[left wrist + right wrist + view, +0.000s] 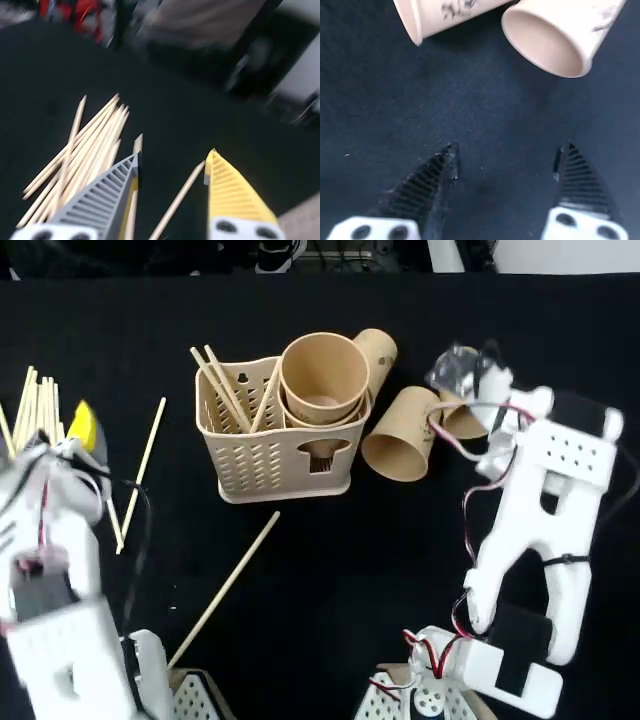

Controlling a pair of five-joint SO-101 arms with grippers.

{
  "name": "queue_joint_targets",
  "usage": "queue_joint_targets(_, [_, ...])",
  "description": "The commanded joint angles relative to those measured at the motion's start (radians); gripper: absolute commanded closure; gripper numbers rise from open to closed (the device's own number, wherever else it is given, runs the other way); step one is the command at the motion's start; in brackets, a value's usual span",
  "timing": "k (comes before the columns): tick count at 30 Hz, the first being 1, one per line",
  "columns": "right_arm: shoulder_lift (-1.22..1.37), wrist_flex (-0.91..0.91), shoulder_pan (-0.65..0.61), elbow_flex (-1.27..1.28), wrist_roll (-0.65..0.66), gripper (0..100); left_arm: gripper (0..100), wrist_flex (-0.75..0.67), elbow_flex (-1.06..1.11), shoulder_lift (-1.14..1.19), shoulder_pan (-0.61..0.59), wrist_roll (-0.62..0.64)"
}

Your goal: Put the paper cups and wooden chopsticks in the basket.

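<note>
Likely a robotics lab: black-covered table carrying two white robot arms.

Left claw hangs partly open and right claw hangs spread wide.

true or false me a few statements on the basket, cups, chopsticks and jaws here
1. The basket holds both chopsticks and cups. True.
2. Every paper cup is in the basket. False: a cup lies on its side beside it.
3. The right jaws grip a cup. False: they stand open, holding nothing.
4. A loose chopstick lies on the table in front of the basket. True.
</note>
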Motion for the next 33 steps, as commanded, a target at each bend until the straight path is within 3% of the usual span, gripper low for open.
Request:
queue_joint_targets(1, [-0.036, -0.278, 0.029, 0.159, 0.026, 68.5, 78, -0.187, 0.042, 0.272, -0.102, -0.160])
queue_joint_targets(6, [0.030, -0.457, 0.014, 0.211, -0.025, 68.5, 78, -0.239, -0.073, 0.652, -0.131, -0.344])
queue_joint_targets(12, [0.150, -0.686, 0.009, 0.209, -0.029, 68.5, 78, -0.247, -0.334, 1.129, -0.145, -0.377])
queue_joint_targets(17, [0.229, -0.902, 0.014, 0.213, -0.029, 72.4, 81, -0.247, -0.509, 1.396, -0.124, -0.379])
queue_joint_targets(22, [0.354, -1.020, -0.003, 0.203, -0.026, 83.8, 98, -0.247, -0.545, 1.447, -0.114, -0.379])
queue_joint_targets(26, [0.398, -1.077, 0.000, 0.206, -0.029, 98.1, 97, -0.239, -0.544, 1.444, -0.104, -0.379])
queue_joint_targets(33, [0.282, -0.965, 0.009, 0.236, -0.029, 98.7, 97, -0.201, -0.518, 1.369, -0.101, -0.371])
